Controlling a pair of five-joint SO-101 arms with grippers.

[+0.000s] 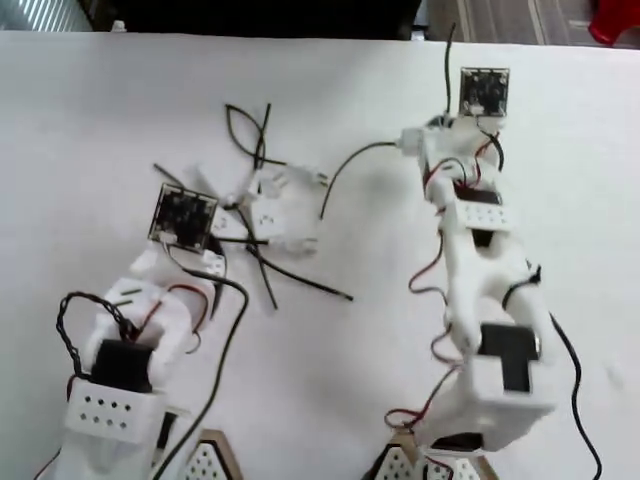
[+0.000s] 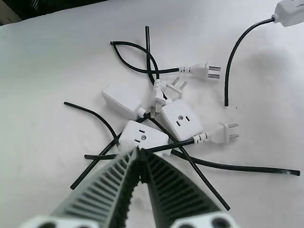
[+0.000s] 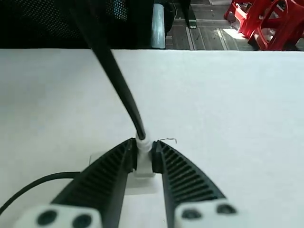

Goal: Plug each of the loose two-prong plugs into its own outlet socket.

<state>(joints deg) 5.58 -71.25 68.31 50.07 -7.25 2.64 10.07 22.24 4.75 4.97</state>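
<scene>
My left gripper [image 2: 140, 153] is shut with nothing in it, its tips just at the edge of a white outlet socket [image 2: 143, 137]. Two more sockets [image 2: 181, 119] [image 2: 123, 98] lie in the same tangle [image 1: 270, 215]. Four loose two-prong plugs [image 2: 209, 71] [image 2: 175, 88] [image 2: 224, 134] on black cords lie around them. My right gripper [image 3: 143, 146] is shut on a white plug [image 3: 142, 153] whose cord [image 3: 116, 71] rises steeply. Under that plug sits a white socket block [image 3: 140, 184]. From above, this pair [image 1: 417, 140] is at the table's far right.
Black cords [image 1: 300, 275] sprawl out from the tangle over the middle of the white table [image 1: 90, 130]. The right socket's cord [image 1: 350, 165] curves toward the pile. Red chairs [image 3: 266, 21] and a dark floor lie beyond the far table edge.
</scene>
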